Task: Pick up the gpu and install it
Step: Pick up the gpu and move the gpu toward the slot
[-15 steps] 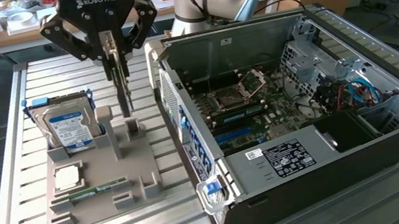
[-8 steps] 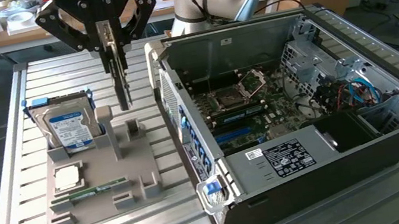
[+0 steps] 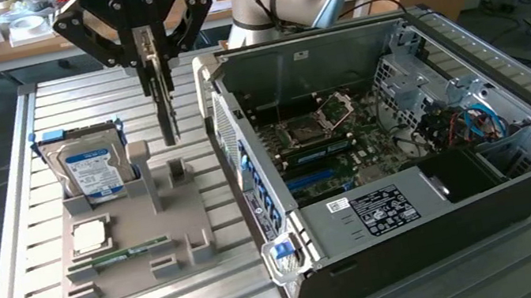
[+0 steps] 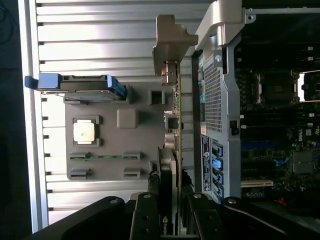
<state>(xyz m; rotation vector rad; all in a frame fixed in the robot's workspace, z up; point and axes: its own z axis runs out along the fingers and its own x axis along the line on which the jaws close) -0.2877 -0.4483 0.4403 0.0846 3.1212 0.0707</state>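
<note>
The gpu [image 3: 166, 109] hangs edge-down and upright in the air, above the slotted post of the grey holder tray [image 3: 131, 274] and apparently clear of it, just beside the rear wall of the computer case [image 3: 445, 200]. In the wrist view the card [image 4: 168, 175] runs edge-on between tray and case. The pick-up looks done and the install not yet made, since the card is outside the case. Seating it would, I judge, call for keeping it square to a slot on the motherboard [image 3: 334, 142], with the bracket end at the case's rear wall. The gripper [image 3: 155, 58] has its 2 fingers drawn narrow, clamped on the card's upper edge. The hard drive [image 3: 93, 172] stands in the tray on the desk [image 3: 76, 99].
</note>
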